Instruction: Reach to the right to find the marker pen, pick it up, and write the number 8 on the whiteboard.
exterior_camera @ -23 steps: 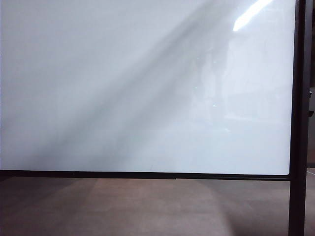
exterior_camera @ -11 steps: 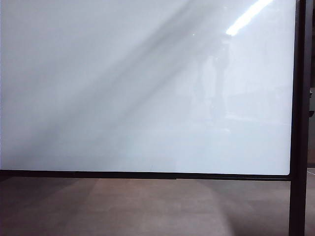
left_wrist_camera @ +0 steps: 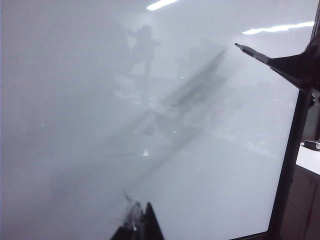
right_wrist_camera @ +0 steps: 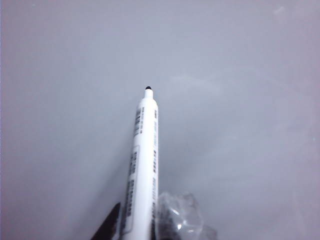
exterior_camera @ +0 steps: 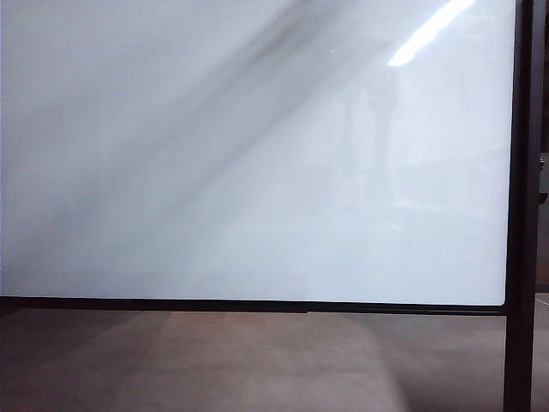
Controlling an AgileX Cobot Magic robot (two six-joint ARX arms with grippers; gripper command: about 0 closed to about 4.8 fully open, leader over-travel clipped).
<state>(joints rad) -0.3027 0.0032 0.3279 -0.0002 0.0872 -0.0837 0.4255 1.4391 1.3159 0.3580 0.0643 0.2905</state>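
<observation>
The whiteboard (exterior_camera: 214, 172) fills the exterior view, where neither gripper shows; only a dark diagonal shadow crosses it. In the right wrist view my right gripper (right_wrist_camera: 145, 212) is shut on the marker pen (right_wrist_camera: 144, 150). The pen is a white printed barrel with a small black tip, pointing at the whiteboard (right_wrist_camera: 240, 100). The left wrist view shows that pen (left_wrist_camera: 250, 51) sticking out of the dark right gripper (left_wrist_camera: 295, 67) near the board's right frame. My left gripper (left_wrist_camera: 141, 212) has its tips together in front of the whiteboard (left_wrist_camera: 75, 125), holding nothing. No number 8 is in view.
A dark frame post (exterior_camera: 519, 215) stands along the board's right side and a thin dark rail (exterior_camera: 257, 305) runs along its lower edge, with brownish floor (exterior_camera: 257, 360) beneath. Past the post in the left wrist view is a white counter (left_wrist_camera: 310, 160) with a small dark object (left_wrist_camera: 312, 145).
The diagonal shadow on the board has darkened and shifted toward the top. No gripper has come into the exterior view.
</observation>
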